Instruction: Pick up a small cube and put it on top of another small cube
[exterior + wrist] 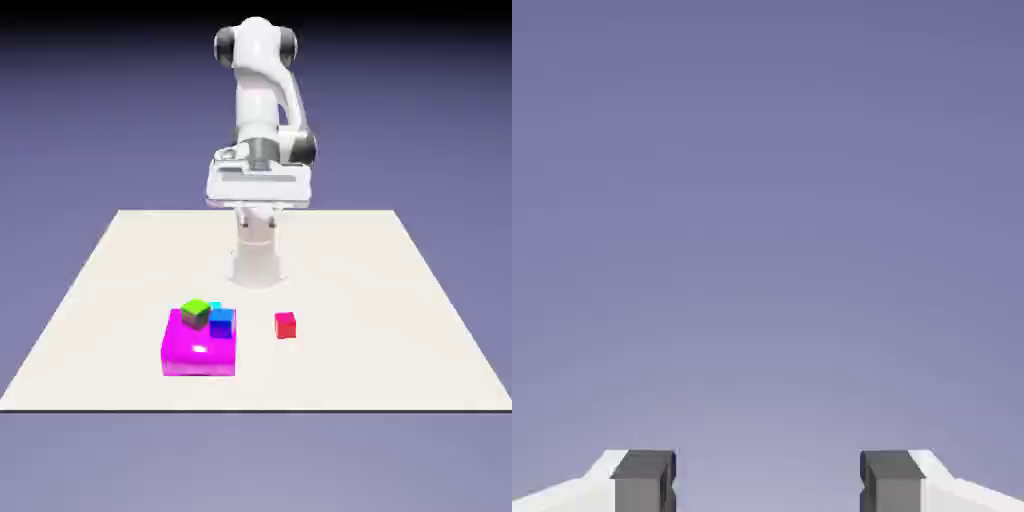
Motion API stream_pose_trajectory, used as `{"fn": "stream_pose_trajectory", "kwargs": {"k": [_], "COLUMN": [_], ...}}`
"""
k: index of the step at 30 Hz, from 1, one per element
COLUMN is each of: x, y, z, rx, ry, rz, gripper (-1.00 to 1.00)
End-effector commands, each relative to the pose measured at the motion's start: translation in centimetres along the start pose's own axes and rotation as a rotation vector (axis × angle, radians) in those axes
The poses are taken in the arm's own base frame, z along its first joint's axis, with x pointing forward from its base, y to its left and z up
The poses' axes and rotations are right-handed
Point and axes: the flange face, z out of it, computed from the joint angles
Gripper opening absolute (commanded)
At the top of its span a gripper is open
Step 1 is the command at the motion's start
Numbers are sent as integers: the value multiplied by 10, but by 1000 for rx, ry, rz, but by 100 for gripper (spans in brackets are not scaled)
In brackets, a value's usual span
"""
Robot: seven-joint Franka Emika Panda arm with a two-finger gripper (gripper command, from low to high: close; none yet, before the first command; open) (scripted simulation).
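Small red cube: on the pale flat table [360, 260], alone, right of the magenta block in the exterior view [285, 326].
Small blue cube [221, 323]: on the glossy magenta block [199, 352].
Small green cube [196, 313]: beside the blue one, tilted.
Small cyan object [215, 306]: mostly hidden behind them; shape unclear.
White two-finger gripper [768, 480]: released, fingers apart, cut off at the hand view's bottom edge.

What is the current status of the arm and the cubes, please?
End effector open, empty. Red cube on table. Green and blue cubes crowded at pink block.
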Motion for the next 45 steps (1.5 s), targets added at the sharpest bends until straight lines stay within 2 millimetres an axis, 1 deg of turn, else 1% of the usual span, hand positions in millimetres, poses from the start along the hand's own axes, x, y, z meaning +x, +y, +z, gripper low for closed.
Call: {"fn": "stream_pose_trajectory", "kwargs": {"k": [1, 4, 7, 10, 13, 16, 19, 21, 24, 26, 27, 28, 32, 33, 34, 35, 36, 39, 41, 43, 44, 45], "x": [-7, -32, -61, -94, -128, -164, -200, -202, -229, -245, -245, -245, -209, -200, -178, -151, -130, -92, -71, -55, -48, -50], "y": [1, 7, 16, 29, 44, 61, 80, 81, 109, 125, 125, 125, 88, 75, 72, 79, 90, 134, 165, 195, 211, 226], "z": [14, 55, 91, 123, 148, 168, 183, 183, 203, 212, 212, 212, 189, 183, 178, 172, 166, 150, 137, 122, 114, 110], "rx": [-42, -171, -304, -441, -583, -730, -881, -892, -892, -892, -892, -892, -892, -886, -873, -863, -858, -860, -858, -853, -849, -853], "ry": [-53, -210, -363, -512, -657, -796, -931, -940, -940, -940, -940, -940, -940, -938, -927, -915, -906, -895, -892, -893, -895, -904], "rz": [-2, -11, -23, -37, -54, -74, -98, -99, -99, -99, -99, -99, -99, -84, -29, 25, 63, 116, 153, 190, 209, 202], "gripper": [0, 0, 0, 0, 0, 0, 0, 0, 0, 0, -100, -100, -100, -100, -100, -100, -100, -100, -100, -100, -100, -100]}}
